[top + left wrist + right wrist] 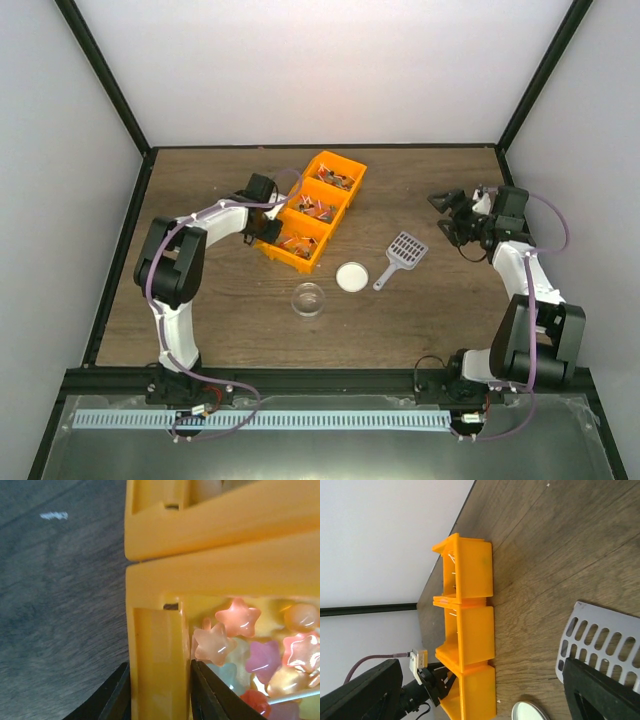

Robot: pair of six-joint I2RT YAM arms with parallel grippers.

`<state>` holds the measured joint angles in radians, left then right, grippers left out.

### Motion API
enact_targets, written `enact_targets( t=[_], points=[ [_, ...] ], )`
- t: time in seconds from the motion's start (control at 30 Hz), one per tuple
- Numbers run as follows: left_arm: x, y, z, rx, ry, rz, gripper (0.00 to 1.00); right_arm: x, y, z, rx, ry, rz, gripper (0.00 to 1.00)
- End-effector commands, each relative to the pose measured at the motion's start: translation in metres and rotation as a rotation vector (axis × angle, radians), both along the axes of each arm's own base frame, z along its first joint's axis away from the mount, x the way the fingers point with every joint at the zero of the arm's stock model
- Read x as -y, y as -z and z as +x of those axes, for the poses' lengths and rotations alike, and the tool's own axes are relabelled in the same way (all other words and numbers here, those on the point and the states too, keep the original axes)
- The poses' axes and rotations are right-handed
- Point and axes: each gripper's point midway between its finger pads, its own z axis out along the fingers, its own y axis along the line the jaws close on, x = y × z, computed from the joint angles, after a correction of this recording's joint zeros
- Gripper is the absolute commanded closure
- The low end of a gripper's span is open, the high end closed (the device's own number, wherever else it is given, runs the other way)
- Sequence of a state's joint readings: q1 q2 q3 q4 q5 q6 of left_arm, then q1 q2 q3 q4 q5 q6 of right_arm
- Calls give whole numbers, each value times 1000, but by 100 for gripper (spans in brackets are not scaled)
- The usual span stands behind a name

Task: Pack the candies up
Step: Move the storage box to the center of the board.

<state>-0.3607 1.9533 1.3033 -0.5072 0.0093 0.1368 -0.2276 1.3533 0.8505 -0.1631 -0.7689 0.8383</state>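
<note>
left gripper (268, 228) is clamped on a side wall of the orange bin (312, 208), at the compartment nearest the arms. in the left wrist view its dark fingers (118, 700) press that wall from both sides, bases cut off at the frame bottom. candies (239, 619) lie inside the bin's compartments. close up they are star-shaped and translucent pink, orange and purple, and the pile runs off the right edge. from above they are only mixed specks, count unclear. right gripper (447, 215) is over the table's right side, well apart from the bin, jaws spread wide, holding nothing. its fingers (362, 695) are blurred at the frame corners. grey scoop (401, 256) lies flat on the table, handle cropped in the right wrist view. white lid (352, 276) lies near the clear cup (308, 298); cup contents cannot be told.
</note>
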Motion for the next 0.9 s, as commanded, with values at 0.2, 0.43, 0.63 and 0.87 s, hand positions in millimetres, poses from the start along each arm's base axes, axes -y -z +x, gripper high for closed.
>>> enact_targets(
  t=[0.2,0.43,0.63,0.87],
  points=[
    [-3,10,-6,-31,-106,20,93,5,-12,-7,21,1,-104,21],
    [-11,5,-14,-56,-390,-3,96,-13,-16,-3,26,-40,-153,15],
    [30,3,-32,-157,-498,-191,96,-66,-25,5,44,-135,-208,14],
    [43,-2,-41,-139,-324,-77,53,-91,-29,3,65,-187,-204,14]
  ],
)
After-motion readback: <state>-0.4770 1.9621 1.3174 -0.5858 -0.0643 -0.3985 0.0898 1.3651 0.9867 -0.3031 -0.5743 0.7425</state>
